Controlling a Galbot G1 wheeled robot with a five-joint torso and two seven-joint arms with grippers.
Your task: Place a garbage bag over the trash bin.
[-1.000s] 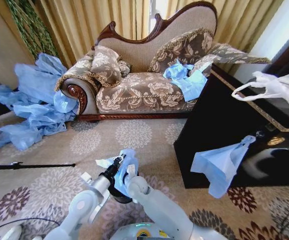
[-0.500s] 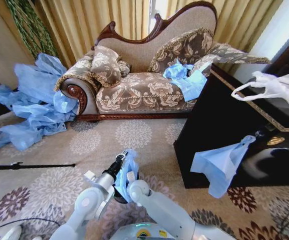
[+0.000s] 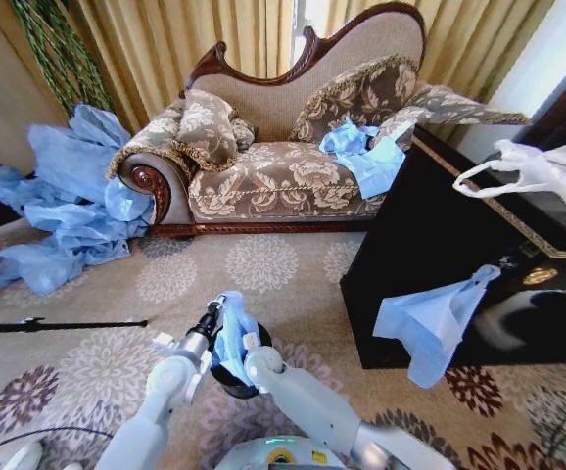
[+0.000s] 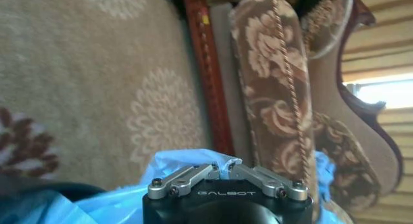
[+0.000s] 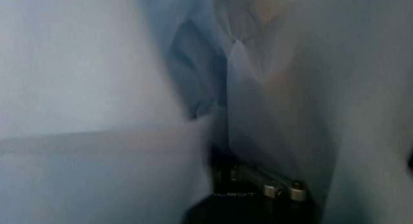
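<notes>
Mid-fitting: left gripper (image 3: 218, 306) pinched shut on the thin wrinkly light-blue plastic garbage bag (image 3: 232, 338) bunched over the small round black trash bin (image 3: 230, 380), right gripper also pinched shut on it, spreading needed next.

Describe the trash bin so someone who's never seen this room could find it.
Start at the patterned sofa, then come down the floral carpet toward the robot. The trash bin is small, black and round, between the two arms, with the garbage bag bunched over its rim.
</notes>
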